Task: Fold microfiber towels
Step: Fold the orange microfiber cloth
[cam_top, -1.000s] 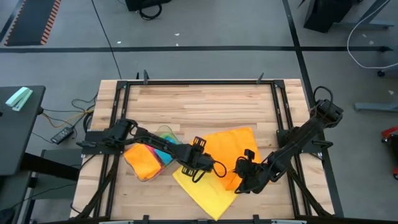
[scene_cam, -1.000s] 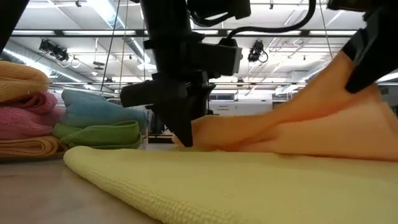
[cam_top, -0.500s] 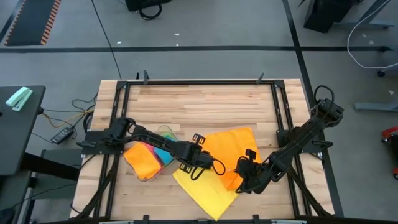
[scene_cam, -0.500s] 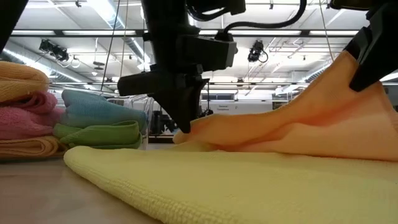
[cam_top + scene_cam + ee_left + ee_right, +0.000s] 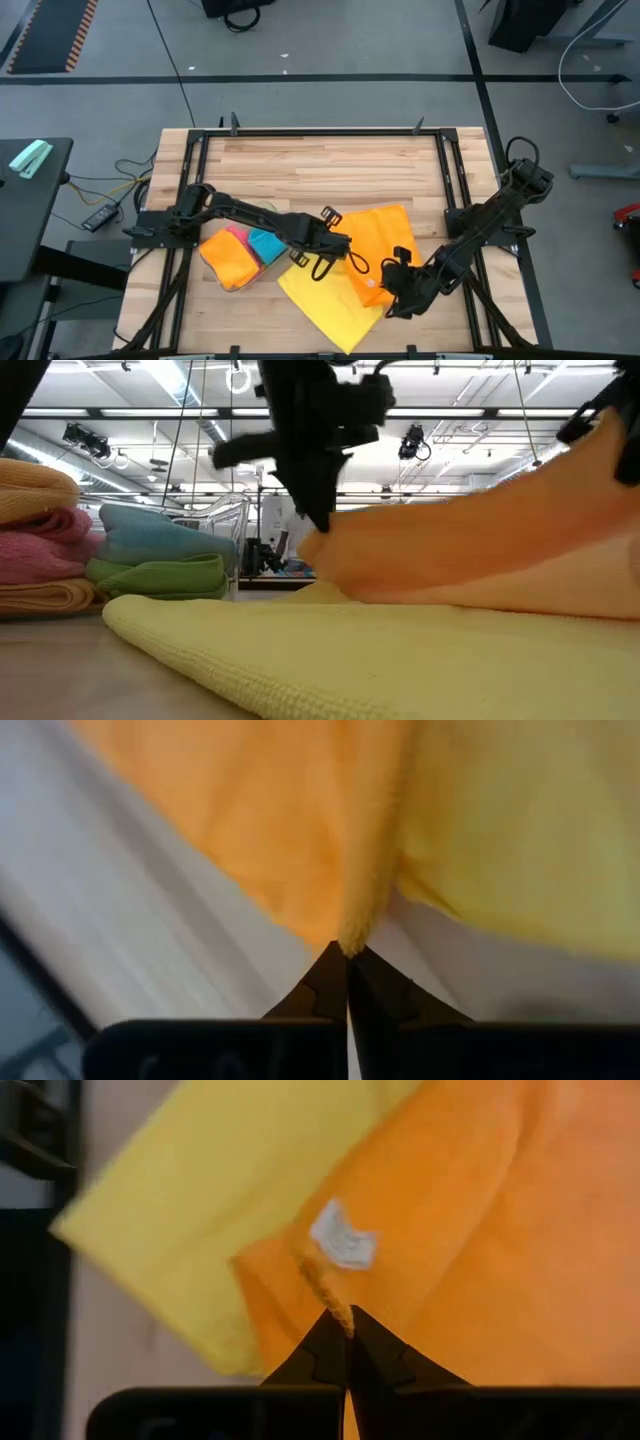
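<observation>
We see left gripper just clamped shut on orange microfiber towel edge, now lifted. Right gripper pinches its corner. Towel near table's front edge, atop yellow microfiber towel. We judge fold starting.

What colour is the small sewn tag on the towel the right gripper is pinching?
White, on the orange microfiber towel; the small tag shows best in the right wrist view.

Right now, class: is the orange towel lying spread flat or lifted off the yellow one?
Lifted along one edge: left gripper and right gripper each pinch the orange towel, raising it above the flat yellow towel.
</observation>
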Controlling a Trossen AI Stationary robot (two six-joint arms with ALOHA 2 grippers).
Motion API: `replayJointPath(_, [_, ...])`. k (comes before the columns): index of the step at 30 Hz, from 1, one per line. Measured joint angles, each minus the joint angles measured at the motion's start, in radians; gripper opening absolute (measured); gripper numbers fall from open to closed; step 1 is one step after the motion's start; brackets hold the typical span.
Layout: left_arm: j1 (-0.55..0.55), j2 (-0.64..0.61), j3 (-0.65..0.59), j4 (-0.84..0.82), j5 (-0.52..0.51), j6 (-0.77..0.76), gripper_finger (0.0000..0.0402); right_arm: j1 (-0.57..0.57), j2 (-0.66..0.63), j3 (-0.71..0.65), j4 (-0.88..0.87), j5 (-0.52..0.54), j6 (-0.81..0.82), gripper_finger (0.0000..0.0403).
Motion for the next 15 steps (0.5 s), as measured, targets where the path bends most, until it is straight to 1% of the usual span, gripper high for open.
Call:
replayJointPath(2, [0.0, -0.001, 0.03, -0.085, 0.036, 0.029, 0.0012, 0.008, 0.0, 0.01, 0.012, -0.004, -0.006, 0.0008])
replayJointPath(4, [-0.002, -0.001, 0.063, -0.163, 0.042, 0.03, 0.0013, 0.013, 0.0, 0.022, 0.021, -0.003, -0.034, 0.0008])
replayJointPath(6, [-0.003, -0.001, 0.096, -0.242, 0.047, 0.013, 0.0008, 0.009, 0.0, 0.024, 0.066, 0.0, -0.068, 0.0008])
replayJointPath(11, [-0.002, -0.001, 0.167, -0.412, 0.108, -0.071, 0.0009, -0.033, 0.003, 0.024, 0.23, -0.047, -0.186, 0.0008])
replayJointPath(15, [-0.01, -0.001, 0.206, -0.533, 0.117, -0.131, 0.0007, -0.061, 0.026, 0.024, 0.374, -0.077, -0.284, 0.0008])
